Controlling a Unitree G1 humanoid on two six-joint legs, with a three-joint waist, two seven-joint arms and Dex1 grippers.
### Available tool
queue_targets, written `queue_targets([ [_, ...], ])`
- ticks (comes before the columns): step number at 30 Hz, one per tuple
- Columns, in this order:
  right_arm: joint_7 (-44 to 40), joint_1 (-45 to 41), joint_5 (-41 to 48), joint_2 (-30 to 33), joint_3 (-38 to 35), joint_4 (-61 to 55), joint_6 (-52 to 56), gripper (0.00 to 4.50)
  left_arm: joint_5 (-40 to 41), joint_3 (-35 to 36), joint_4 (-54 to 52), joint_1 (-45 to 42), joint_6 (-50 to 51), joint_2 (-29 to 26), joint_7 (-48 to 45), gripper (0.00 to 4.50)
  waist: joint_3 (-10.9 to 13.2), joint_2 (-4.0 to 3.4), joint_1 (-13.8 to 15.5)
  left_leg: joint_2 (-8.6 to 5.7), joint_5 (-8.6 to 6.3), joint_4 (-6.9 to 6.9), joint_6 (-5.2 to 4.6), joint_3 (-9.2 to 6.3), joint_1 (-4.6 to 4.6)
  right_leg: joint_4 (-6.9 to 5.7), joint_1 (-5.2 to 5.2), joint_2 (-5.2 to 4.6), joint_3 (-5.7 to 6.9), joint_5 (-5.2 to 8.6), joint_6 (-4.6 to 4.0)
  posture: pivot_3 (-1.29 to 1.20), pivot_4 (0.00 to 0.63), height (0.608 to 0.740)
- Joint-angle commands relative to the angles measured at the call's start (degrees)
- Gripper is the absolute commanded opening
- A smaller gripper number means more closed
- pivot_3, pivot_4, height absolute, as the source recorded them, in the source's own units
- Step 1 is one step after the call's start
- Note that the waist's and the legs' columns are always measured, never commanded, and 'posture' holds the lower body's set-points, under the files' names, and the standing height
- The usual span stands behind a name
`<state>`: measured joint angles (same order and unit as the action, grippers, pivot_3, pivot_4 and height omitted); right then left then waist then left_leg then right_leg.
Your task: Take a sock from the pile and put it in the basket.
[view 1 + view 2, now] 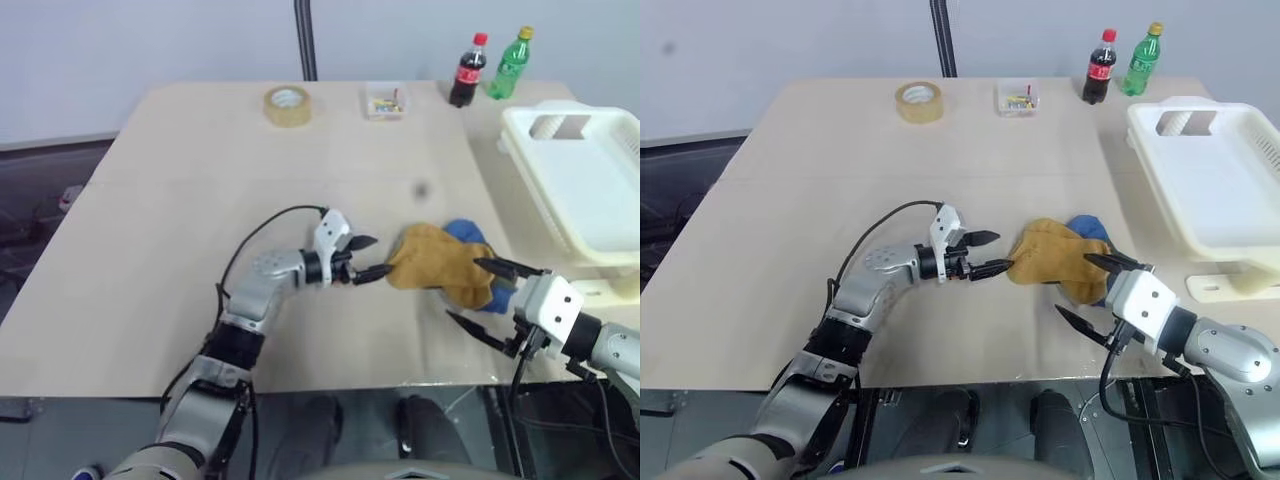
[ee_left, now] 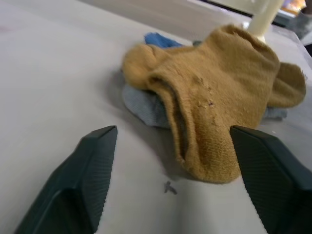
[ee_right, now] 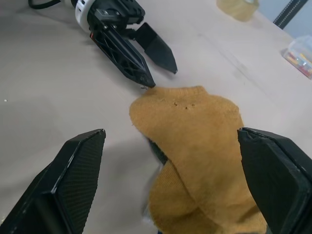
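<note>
Left gripper (jaws apart) tips at pile edge; grey sock underneath.

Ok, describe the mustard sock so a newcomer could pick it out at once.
Start at the beige table, then look to its near right part, in front of the white basket. A small pile lies there between the left end effector and the right end effector. The mustard sock is draped over the top, covering most of the blue sock and a grey one.
</note>
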<state>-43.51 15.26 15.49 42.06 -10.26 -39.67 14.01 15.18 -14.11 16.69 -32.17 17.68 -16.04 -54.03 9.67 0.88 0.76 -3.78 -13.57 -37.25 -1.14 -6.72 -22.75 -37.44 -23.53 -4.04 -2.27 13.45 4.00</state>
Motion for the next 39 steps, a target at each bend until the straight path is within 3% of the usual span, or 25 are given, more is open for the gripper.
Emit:
queue_targets([
  [1,1.43,1.95,-0.57,-0.59,-2.79,-2.69,-0.48,4.5,-1.55,-1.09,1.28,-1.71,-2.13,0.41,-1.77,2.39,0.0,0.0,-0.02,0.0,0.0,0.0,0.0,0.02,0.0,0.0,0.0,-0.01,-0.01,0.0,0.0,0.0,0.15,0.74],
  [6,2.25,3.26,-0.9,-0.96,-3.25,-3.53,-0.46,4.5,-3.06,-1.71,3.57,-2.51,-3.62,1.27,-3.0,0.09,0.0,0.0,-0.06,0.0,0.0,-0.02,0.0,0.04,0.01,-0.01,0.0,0.0,-0.03,0.0,0.01,0.0,0.15,0.74],
  [10,2.57,3.87,-1.01,-1.16,-3.57,-4.0,-0.43,4.5,-3.05,-1.28,3.78,-2.31,-3.68,1.5,-3.51,0.04,0.0,0.0,-0.05,0.0,0.0,-0.03,0.0,0.01,0.01,-0.06,0.0,0.0,-0.02,0.0,0.01,0.0,0.15,0.74],
  [14,2.55,4.18,-0.82,-1.15,-3.91,-4.28,-0.43,4.5,-0.27,0.49,-1.88,0.69,-0.19,-2.02,-6.13,0.04,0.0,0.0,-0.36,0.0,0.0,-0.03,0.0,0.02,0.01,-0.06,0.0,0.0,-0.03,0.0,0.01,0.0,0.15,0.74],
  [22,0.9,2.36,0.37,-0.72,-2.23,-3.13,-0.85,4.5,7.76,10.7,-20.18,13.36,10.44,-17.84,-9.07,0.04,0.0,-0.03,-1.51,0.07,0.0,0.02,0.0,0.0,0.08,-0.18,-0.04,-0.01,-0.06,0.01,-0.01,0.0,0.15,0.74],
  [32,-2.6,-4.81,1.12,-0.6,3.57,1.99,-1.59,4.5,10.64,20.48,-25.47,26.5,14.65,-32.08,-11.25,0.04,0.04,-0.05,-1.63,0.08,-0.01,0.04,0.0,0.0,0.09,-0.17,-0.05,-0.03,-0.05,0.01,-0.03,0.0,0.15,0.74],
  [39,-4.38,-9.48,1.56,-0.84,6.79,4.97,-1.7,4.5,7.65,24.46,-20.93,29.75,6.39,-31.94,-7.37,0.04,0.05,-0.04,-0.94,0.08,-0.01,0.08,0.0,-0.04,0.07,-0.1,-0.04,-0.13,-0.01,0.02,-0.04,0.0,0.15,0.74],
])
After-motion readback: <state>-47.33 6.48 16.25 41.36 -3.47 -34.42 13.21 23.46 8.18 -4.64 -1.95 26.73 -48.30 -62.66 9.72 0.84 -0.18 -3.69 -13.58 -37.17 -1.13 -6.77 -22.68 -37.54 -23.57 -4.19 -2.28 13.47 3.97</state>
